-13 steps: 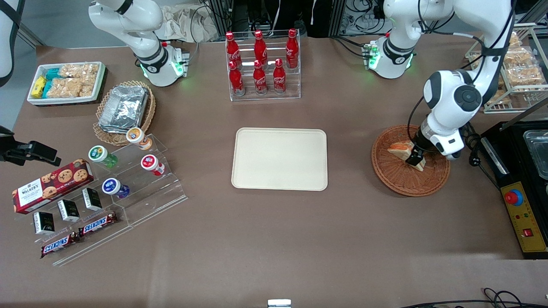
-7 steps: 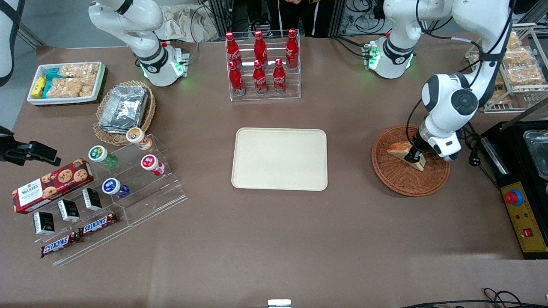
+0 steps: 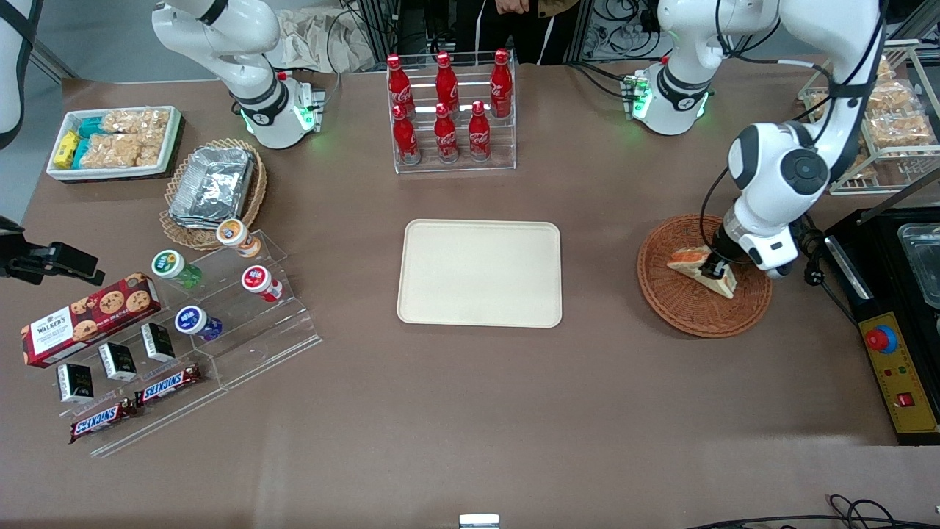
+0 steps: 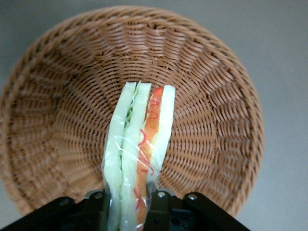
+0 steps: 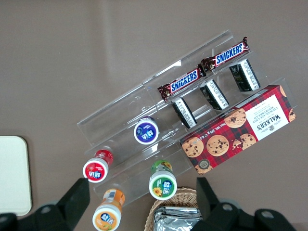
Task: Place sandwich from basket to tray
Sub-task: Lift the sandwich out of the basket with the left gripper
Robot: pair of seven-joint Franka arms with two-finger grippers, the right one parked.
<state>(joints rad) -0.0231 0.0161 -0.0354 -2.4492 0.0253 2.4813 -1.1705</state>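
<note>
The left arm's gripper (image 3: 714,270) is gripping the triangular white-bread sandwich (image 3: 698,266) over the middle of the round reddish-brown wicker basket (image 3: 687,312), jaws clamping its wrapped edge. Judging so, the lift is beginning; next comes carrying it to the flat cream rectangular tray (image 3: 480,273).

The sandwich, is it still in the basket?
Yes. The sandwich is over the basket, pinched by the gripper. The tray holds nothing.

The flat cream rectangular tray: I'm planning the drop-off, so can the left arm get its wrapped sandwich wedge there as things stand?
Probably yes. The left gripper is shut on the sandwich wedge over the reddish-brown wicker basket, and only bare table lies between the basket and the cream tray, which holds nothing.
</note>
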